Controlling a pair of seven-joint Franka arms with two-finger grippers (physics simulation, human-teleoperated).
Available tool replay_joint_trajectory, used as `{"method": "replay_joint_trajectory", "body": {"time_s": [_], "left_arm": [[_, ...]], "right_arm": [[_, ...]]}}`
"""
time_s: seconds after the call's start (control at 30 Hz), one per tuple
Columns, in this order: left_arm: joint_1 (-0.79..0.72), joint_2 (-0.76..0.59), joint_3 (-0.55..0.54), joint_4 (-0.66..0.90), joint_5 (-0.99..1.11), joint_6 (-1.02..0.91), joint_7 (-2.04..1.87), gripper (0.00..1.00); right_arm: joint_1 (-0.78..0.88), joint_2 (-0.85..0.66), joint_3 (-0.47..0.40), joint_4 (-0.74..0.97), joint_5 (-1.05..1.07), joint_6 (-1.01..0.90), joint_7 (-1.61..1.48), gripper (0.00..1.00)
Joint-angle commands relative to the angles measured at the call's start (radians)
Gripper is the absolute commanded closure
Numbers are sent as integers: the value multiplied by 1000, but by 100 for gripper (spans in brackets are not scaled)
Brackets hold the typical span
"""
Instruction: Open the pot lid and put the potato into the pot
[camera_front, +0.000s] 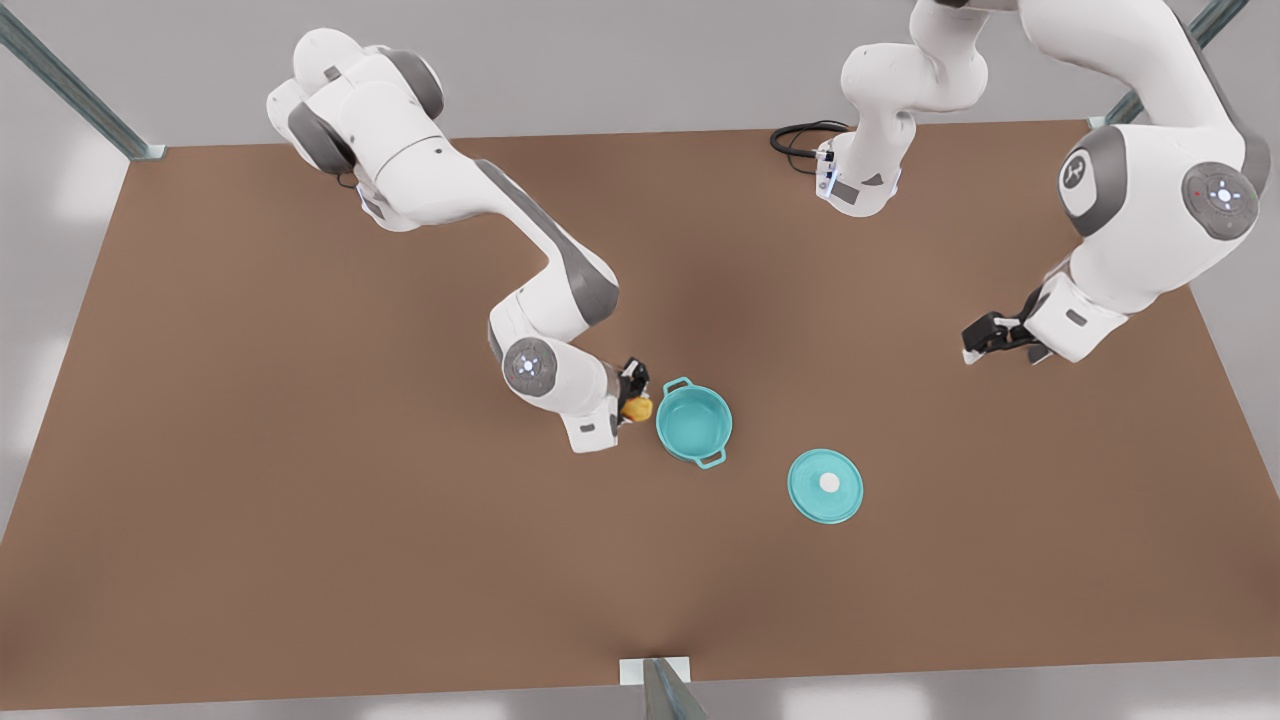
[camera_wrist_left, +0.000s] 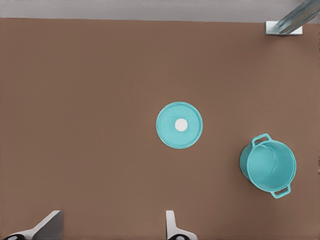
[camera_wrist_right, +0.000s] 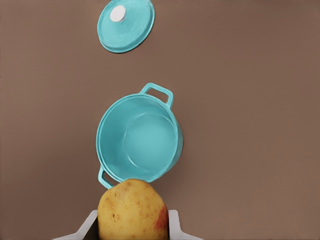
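The teal pot (camera_front: 693, 422) (camera_wrist_right: 137, 145) (camera_wrist_left: 268, 165) stands open and empty near the table's middle. The pot lid (camera_front: 825, 486) (camera_wrist_left: 179, 125) (camera_wrist_right: 126, 25), a flat teal disc with a white knob, lies on the table to the front view's right of the pot. My right gripper (camera_front: 633, 392) (camera_wrist_right: 132, 229) is shut on the potato (camera_front: 637, 408) (camera_wrist_right: 131, 210), yellow-orange with a reddish patch, just beside the pot's rim on the front view's left. My left gripper (camera_front: 975, 345) (camera_wrist_left: 110, 231) waits open and empty, high over the table at the front view's right.
The brown table (camera_front: 300, 500) has metal posts at its corners and a bracket (camera_front: 655, 672) at the near edge. A black cable (camera_front: 800, 135) lies by an arm base (camera_front: 860, 180) at the back.
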Motion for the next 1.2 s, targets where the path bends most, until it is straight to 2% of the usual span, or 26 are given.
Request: {"method": "replay_joint_trajectory", "body": {"time_s": [0.0, 0.3, 0.53, 0.7, 0.9, 0.93, 0.97, 1.0, 1.1, 1.13, 1.17], "left_arm": [[-4, 0, 0, 3, -3, -16, 29, 0], [-7, 0, -7, -2, 6, -17, 28, 0], [-12, -14, -12, 7, 8, -54, 24, 0], [-13, -15, -11, 7, 9, -54, 26, 0], [-13, -15, -11, 7, 9, -54, 26, 0], [-13, -15, -11, 7, 9, -56, 26, 0], [-13, -17, -11, 7, 9, -56, 24, 0], [-13, -15, -12, 7, 9, -54, 24, 0], [-13, -17, -12, 7, 9, -54, 24, 0], [-13, -17, -12, 7, 9, -56, 24, 0], [-13, -15, -12, 7, 9, -56, 23, 0]], "right_arm": [[9, 31, 0, 42, 20, 51, 153, 51], [101, 164, -5, 125, 72, 329, 155, 52], [103, 200, 3, 167, 100, 367, 155, 52], [139, 313, -15, 183, 96, 473, 153, 52], [161, 332, -29, 188, 98, 496, 158, 51], [161, 330, -26, 191, 100, 496, 158, 45], [161, 330, -26, 200, 101, 496, 158, 8], [161, 329, -26, 200, 101, 496, 152, 0], [161, 312, -28, 200, 104, 483, 158, 0], [147, 191, -72, 197, 141, 288, 169, 0], [142, 59, -241, 193, 167, -55, 184, 0]]}}
